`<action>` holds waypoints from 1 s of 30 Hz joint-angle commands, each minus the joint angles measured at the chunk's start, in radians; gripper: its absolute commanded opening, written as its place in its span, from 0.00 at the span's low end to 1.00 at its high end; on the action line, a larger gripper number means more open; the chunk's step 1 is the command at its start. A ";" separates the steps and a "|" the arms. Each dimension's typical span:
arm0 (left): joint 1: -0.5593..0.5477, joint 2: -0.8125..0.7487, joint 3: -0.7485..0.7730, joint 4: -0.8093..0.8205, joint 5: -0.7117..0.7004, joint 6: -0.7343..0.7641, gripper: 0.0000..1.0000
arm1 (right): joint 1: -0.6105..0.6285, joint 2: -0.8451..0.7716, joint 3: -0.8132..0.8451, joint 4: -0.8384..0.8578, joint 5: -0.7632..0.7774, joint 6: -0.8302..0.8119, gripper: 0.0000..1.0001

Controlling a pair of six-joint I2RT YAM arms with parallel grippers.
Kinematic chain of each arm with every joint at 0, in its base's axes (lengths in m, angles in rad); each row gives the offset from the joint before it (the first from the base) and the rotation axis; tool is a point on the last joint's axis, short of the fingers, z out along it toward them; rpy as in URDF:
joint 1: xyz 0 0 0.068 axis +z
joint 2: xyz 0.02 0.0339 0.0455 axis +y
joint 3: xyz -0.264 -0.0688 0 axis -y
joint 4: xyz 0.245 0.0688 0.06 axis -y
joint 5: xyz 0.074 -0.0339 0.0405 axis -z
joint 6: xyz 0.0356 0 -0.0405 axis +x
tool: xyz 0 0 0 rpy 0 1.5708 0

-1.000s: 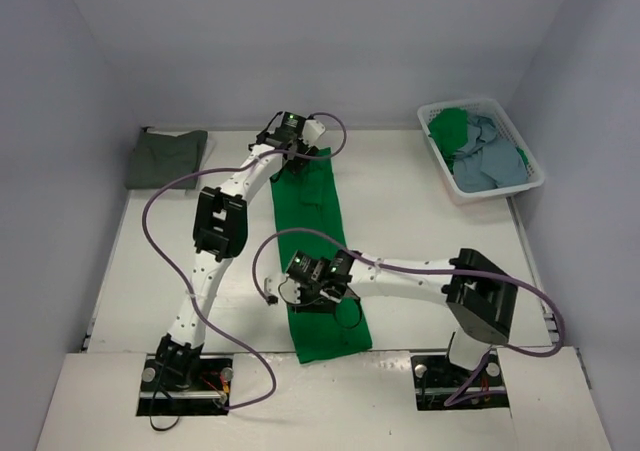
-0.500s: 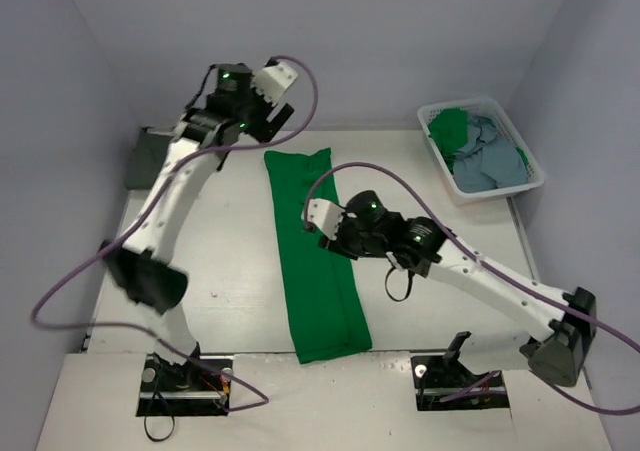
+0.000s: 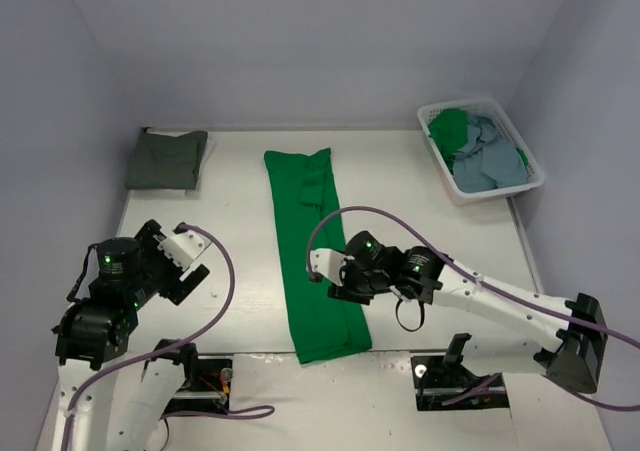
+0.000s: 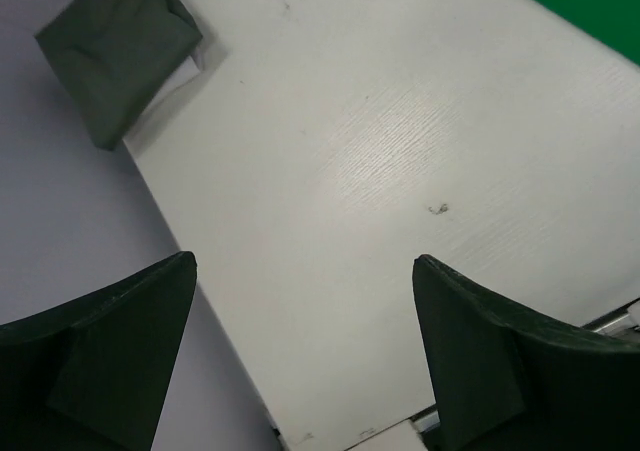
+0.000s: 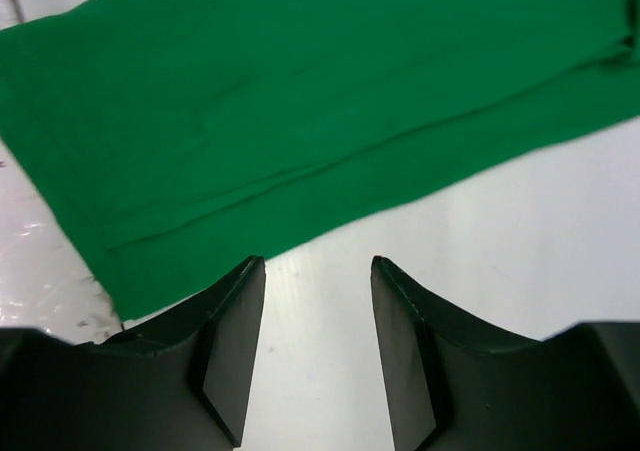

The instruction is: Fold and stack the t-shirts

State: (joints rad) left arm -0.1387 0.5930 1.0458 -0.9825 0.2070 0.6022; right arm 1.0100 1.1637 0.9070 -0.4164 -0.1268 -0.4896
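A bright green t-shirt (image 3: 315, 251) lies folded lengthwise into a long strip down the middle of the table. My right gripper (image 3: 336, 279) hovers at the strip's right edge near its front end. In the right wrist view it (image 5: 318, 266) is open over bare table, the green t-shirt (image 5: 300, 121) just beyond its tips. My left gripper (image 3: 188, 274) is drawn back at the near left, open and empty (image 4: 302, 261). A folded dark grey-olive t-shirt (image 3: 167, 159) (image 4: 115, 51) rests at the back left corner.
A white basket (image 3: 436, 111) at the back right holds a green t-shirt (image 3: 450, 129) and a light blue one (image 3: 490, 161). Walls close in the table on the left, back and right. Purple cables loop off both arms.
My left arm left the shirt's far end, rose, then swung back to the near left with its jaws open. My right gripper let go of the green strip and opened beside it.
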 commanded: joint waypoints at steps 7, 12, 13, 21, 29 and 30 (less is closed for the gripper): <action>0.209 -0.094 -0.162 0.177 0.210 -0.199 0.83 | 0.211 0.206 0.024 -0.021 0.027 -0.038 0.48; 0.231 -0.084 -0.174 0.177 0.170 -0.203 0.83 | 0.321 0.333 -0.003 -0.022 0.069 -0.056 0.49; 0.232 -0.079 -0.175 0.176 0.175 -0.202 0.83 | 0.340 0.346 -0.003 -0.022 0.070 -0.064 0.50; 0.232 -0.058 -0.181 0.176 0.183 -0.199 0.83 | 0.392 0.387 -0.008 -0.021 0.090 -0.087 0.58; 0.234 -0.064 -0.182 0.176 0.195 -0.197 0.83 | 0.441 0.401 -0.010 -0.022 0.092 -0.069 0.64; 0.234 -0.062 -0.181 0.174 0.198 -0.197 0.83 | 0.450 0.402 -0.008 -0.022 0.089 -0.066 0.64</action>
State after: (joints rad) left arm 0.0872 0.5152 0.8532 -0.8627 0.3752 0.4118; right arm 1.4277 1.5581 0.8909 -0.4263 -0.0517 -0.5652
